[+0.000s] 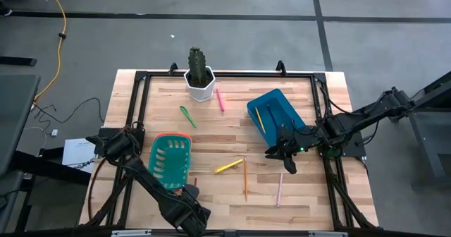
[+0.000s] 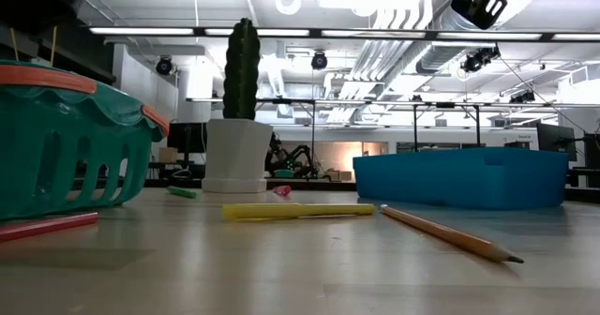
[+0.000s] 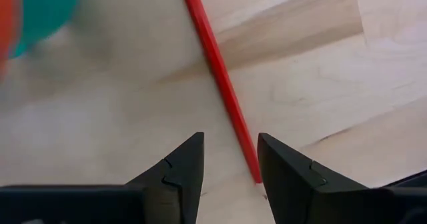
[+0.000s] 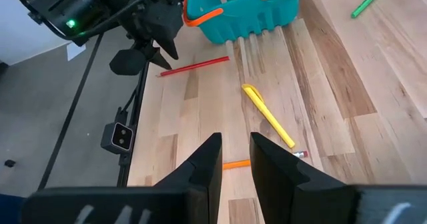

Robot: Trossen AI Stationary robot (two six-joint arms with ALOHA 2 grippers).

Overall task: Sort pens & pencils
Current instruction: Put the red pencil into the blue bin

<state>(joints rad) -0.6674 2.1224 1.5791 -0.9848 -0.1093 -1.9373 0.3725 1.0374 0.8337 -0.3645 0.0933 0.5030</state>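
Left hand (image 1: 189,193): low over the worktop (image 1: 232,202) just off the near corner of the teal basket (image 1: 170,161); fingers parted a little and grasping nothing.
Red pencil (image 3: 223,91): flat on the worktop beside the basket, its near end lying in the gap of the left hand, close to one finger (image 3: 287,177); contact cannot be told.
Right hand (image 1: 287,162): up above the worktop, on the far side of the scattered sticks from the basket; fingers (image 4: 203,171) a narrow slit apart, empty.
Yellow pen (image 1: 228,166): just beside the basket, towards the right hand, loose.
Orange pencil (image 1: 245,178): next to the yellow pen, farther from the basket.
Salmon pencil (image 1: 279,189): beyond the orange one, below the right hand.
Green pen (image 1: 187,116): behind the basket.
Pink pen (image 1: 220,99): behind the basket, beside the cactus pot (image 1: 200,86).
Blue bin (image 1: 276,114): well apart from the basket; two sticks inside.
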